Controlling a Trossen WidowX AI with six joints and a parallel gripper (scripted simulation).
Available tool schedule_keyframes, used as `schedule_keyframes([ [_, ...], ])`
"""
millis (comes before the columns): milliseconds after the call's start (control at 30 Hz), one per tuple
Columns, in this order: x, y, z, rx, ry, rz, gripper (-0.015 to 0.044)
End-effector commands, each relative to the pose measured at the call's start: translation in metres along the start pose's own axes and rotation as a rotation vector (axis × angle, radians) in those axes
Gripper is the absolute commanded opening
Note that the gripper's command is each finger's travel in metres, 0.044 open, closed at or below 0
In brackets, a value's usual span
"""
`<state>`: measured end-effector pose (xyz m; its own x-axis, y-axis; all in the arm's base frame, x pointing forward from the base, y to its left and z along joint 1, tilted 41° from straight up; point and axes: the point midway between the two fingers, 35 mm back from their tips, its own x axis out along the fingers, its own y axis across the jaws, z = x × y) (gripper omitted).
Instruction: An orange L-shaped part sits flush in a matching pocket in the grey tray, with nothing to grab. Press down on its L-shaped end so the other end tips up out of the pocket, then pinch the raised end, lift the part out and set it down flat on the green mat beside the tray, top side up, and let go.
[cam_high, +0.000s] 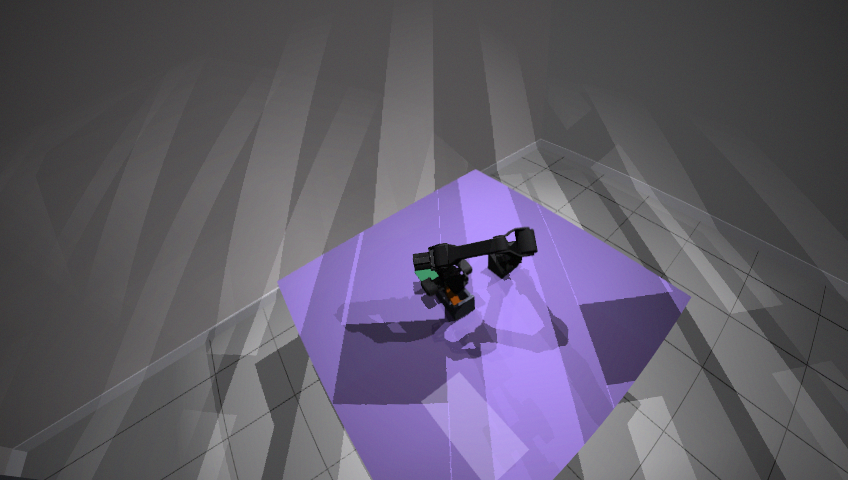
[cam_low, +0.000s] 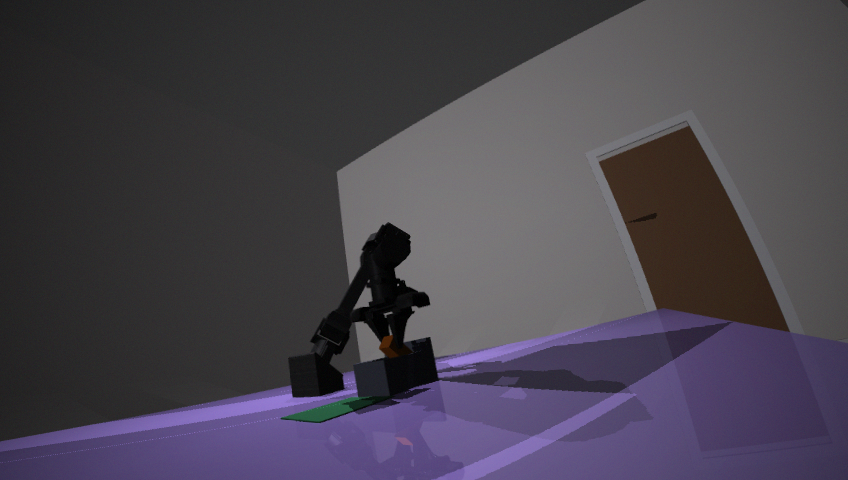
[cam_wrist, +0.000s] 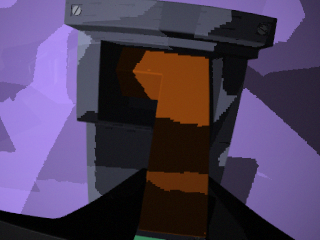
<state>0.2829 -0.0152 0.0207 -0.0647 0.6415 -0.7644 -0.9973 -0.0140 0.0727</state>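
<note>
The orange L-shaped part (cam_high: 455, 299) (cam_low: 387, 344) (cam_wrist: 182, 90) is tilted in the grey tray (cam_high: 461, 310) (cam_low: 373, 380) (cam_wrist: 175, 25). Its straight end stands raised above the tray top, on the side nearer the green mat (cam_high: 425, 274) (cam_low: 327, 410) (cam_wrist: 150, 238). Its L-shaped end lies lower, in the dark recess near the tray's raised rim. My gripper (cam_low: 392, 343) (cam_wrist: 174, 179) is shut on the straight arm of the part, one finger on each side. In the top view the arm hides the fingertips and much of the mat.
The tray's raised rim (cam_wrist: 240, 27) stands beyond the L-shaped end. The arm's base (cam_high: 504, 264) (cam_low: 306, 375) stands on the purple table (cam_high: 523, 380) (cam_low: 196, 440), a short way from the tray. Dark shadows cross the table.
</note>
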Motion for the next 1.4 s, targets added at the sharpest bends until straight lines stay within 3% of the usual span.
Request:
schedule_keyframes([
  [0,-0.009,-0.002,0.000,-0.006,0.004,-0.009,0.0000],
  [1367,-0.071,-0.001,0.000,-0.003,0.005,-0.009,0.0000],
])
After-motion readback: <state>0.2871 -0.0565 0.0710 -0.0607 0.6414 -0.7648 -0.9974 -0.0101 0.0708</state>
